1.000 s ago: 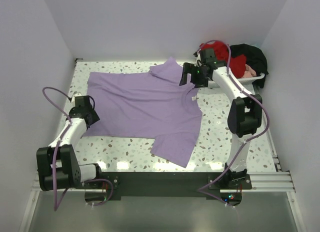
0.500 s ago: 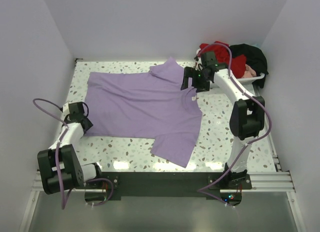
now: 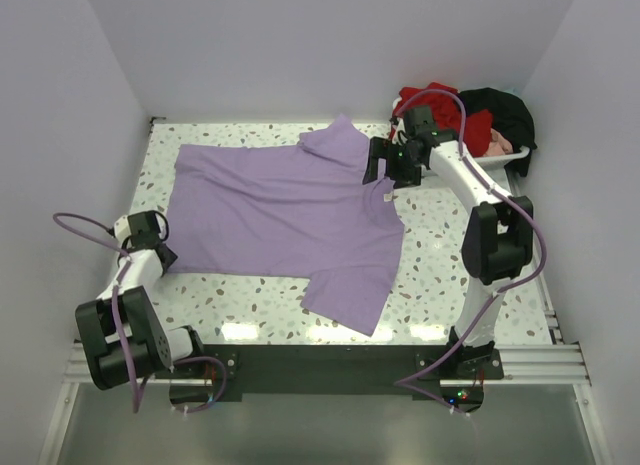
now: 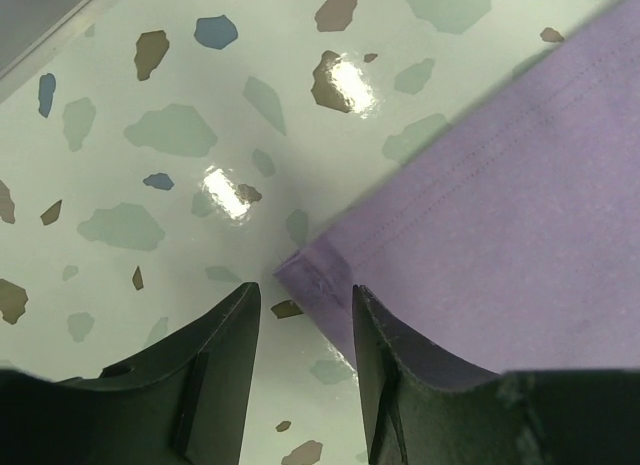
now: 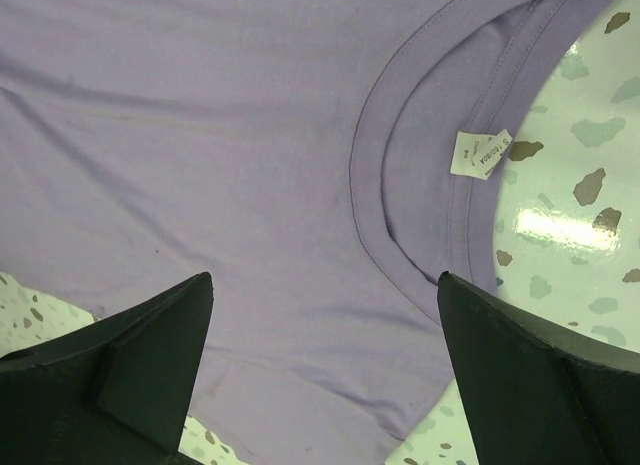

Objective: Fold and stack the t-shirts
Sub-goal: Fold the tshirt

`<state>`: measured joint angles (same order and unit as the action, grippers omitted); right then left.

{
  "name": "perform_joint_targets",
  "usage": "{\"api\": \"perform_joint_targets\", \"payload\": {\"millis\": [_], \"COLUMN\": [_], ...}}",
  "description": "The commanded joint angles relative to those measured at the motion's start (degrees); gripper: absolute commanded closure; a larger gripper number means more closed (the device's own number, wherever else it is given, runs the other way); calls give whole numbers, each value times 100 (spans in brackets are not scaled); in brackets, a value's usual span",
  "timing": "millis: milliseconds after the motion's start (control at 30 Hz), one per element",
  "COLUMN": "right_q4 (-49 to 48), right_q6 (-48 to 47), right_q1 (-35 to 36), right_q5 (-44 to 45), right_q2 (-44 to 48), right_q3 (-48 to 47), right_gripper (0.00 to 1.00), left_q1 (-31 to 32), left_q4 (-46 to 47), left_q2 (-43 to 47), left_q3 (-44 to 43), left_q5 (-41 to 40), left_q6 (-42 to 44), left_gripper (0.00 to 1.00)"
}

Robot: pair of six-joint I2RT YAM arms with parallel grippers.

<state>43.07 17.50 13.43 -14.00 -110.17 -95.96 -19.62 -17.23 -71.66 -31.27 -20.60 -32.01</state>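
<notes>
Large light purple cloth t-shirt (image 3: 285, 210) spread flat on speckled white terrazzo tabletop (image 3: 430, 255), collar toward the right arm. Left gripper (image 4: 305, 295) low at that shirt's near-left hem corner, jaws slightly parted, corner just ahead of the gap, one finger over the cloth edge, nothing pinched. Right gripper (image 5: 325, 280) above the shirt's collar, near the white neck label (image 5: 477, 155), jaws spread wide, empty. Beyond the shirt's collar side, heaped red shirt (image 3: 475, 125), black shirt (image 3: 505, 110) and pale pink shirt (image 3: 497, 142) in white plastic tray (image 3: 505, 162).

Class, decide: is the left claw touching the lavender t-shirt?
Cannot tell. In the left wrist view the left claw straddles a corner of the lavender t-shirt; contact is unclear.
</notes>
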Motion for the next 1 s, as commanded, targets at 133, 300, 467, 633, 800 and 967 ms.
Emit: {"api": "perform_joint_targets", "payload": {"millis": [133, 300, 467, 633, 800, 967], "right_q4": [-62, -62, -79, -114, -44, -79], "right_q6": [-53, -62, -53, -36, -18, 183], "right_q1": [-25, -16, -16, -16, 10, 291], "right_q5": [20, 20, 11, 11, 108, 432], "right_q2": [347, 347, 356, 443, 715, 1548], "right_q3": [87, 130, 139, 236, 595, 1744], "right_gripper": [3, 3, 3, 4, 4, 6], "left_q1": [-227, -323, -350, -359, -359, -359], "left_q4": [335, 466, 528, 598, 432, 247], "left_q2": [-94, -269, -384, -516, -349, 28], "left_q3": [15, 15, 42, 15, -63, -257], "left_q5": [65, 205, 276, 416, 618, 856], "left_q6": [-121, -86, -86, -34, 37, 291], "left_gripper": [56, 60, 67, 83, 100, 100]}}
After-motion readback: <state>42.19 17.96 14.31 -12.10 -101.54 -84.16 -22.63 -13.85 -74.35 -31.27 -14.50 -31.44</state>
